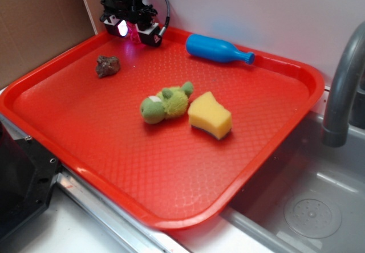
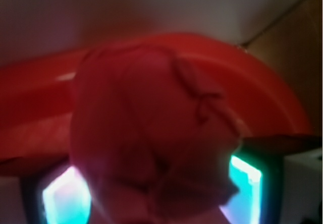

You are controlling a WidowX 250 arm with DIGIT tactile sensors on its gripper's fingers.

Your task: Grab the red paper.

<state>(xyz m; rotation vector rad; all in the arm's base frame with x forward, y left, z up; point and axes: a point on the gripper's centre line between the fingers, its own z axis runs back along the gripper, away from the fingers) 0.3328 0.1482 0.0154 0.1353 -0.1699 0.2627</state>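
Looking through the wrist camera, I see the red paper (image 2: 151,133) filling most of the frame: a crumpled, wrinkly ball, deep red, with folds and creases across its face. I judge it very light and soft, likely to squash and spring back a little, not slippery and not fragile. A firm squeeze across its widest middle should hold it; a pinch on a loose fold might tear or slip free.

On either side of the ball, low in that view, the two fingers (image 2: 65,199) glow with bright light, one to the left and one to the right. The ball sits between them and seems close to both, but I read the gripper (image 1: 130,29) as open and not clamped on the paper, though blur hides the exact contact.

From the outside camera, the gripper is at the far left corner of the red tray (image 1: 171,207), low over its floor, just inside the far rim. The paper itself is barely visible there, only a reddish glow between the fingers. I cannot tell whether it rests on the tray or is lifted.

Elsewhere on the tray lie a brown lump (image 1: 107,65) near the gripper, a blue bottle (image 1: 217,49), a green plush toy (image 1: 165,102) and a yellow sponge (image 1: 210,115).
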